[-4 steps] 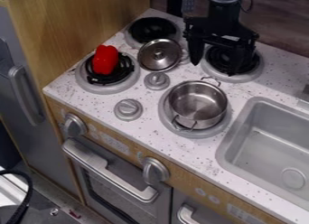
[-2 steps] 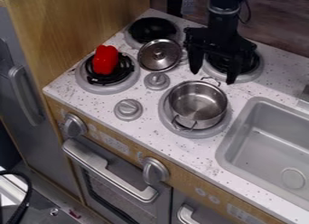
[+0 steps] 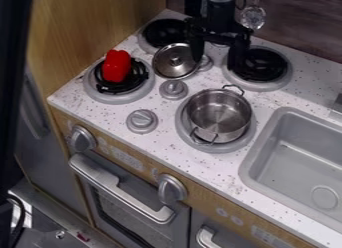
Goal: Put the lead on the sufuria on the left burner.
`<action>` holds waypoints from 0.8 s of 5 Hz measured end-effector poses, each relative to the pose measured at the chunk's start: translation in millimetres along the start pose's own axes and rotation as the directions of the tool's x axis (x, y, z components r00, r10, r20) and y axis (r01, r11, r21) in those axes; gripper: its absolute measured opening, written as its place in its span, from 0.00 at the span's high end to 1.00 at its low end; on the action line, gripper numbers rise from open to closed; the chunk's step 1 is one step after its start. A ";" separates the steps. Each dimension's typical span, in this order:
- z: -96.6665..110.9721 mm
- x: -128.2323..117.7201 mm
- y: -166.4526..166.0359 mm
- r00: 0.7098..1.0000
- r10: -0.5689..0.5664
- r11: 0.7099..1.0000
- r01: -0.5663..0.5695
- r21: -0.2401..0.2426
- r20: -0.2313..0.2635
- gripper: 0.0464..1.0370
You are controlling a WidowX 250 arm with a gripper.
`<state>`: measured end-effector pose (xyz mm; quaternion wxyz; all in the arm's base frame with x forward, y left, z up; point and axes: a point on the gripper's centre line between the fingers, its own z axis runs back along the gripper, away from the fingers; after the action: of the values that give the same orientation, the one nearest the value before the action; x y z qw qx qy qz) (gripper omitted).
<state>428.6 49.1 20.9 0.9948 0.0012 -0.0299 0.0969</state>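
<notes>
My black gripper (image 3: 216, 61) hangs over the back of the stove, open, its fingers apart with nothing between them. Its left finger is by the right edge of the round metal lid (image 3: 175, 62), and the right one is beside the back right burner. The lid lies between the back left and front left burners, knob upward. The silver sufuria (image 3: 219, 116) stands uncovered on the front right burner (image 3: 214, 146). On the left burner (image 3: 110, 96) sits a red pepper (image 3: 117, 66).
Two stove knobs (image 3: 141, 121) stand between the front burners. A grey sink (image 3: 300, 162) lies to the right, and a wooden wall (image 3: 93, 22) rises at the left. The back right burner (image 3: 260, 67) holds nothing. A utensil (image 3: 253, 17) hangs behind.
The gripper has shifted left, from over the back right burner toward the lid. A dark shape now covers the left edge of the view. The lid, sufuria and pepper have stayed put.
</notes>
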 end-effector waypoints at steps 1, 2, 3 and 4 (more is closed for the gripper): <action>-18.0 32.9 39.7 0.997 0.072 0.997 -0.073 0.019 0.029 0.04; -32.7 52.0 74.1 0.989 0.141 0.990 -0.142 0.022 0.044 0.04; -41.9 60.3 91.9 0.985 0.169 0.985 -0.170 0.012 0.043 0.04; -51.5 58.2 98.5 0.982 0.189 0.982 -0.189 -0.010 0.027 0.04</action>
<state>469.6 157.4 -27.4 0.9807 -0.0041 -0.0439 0.1906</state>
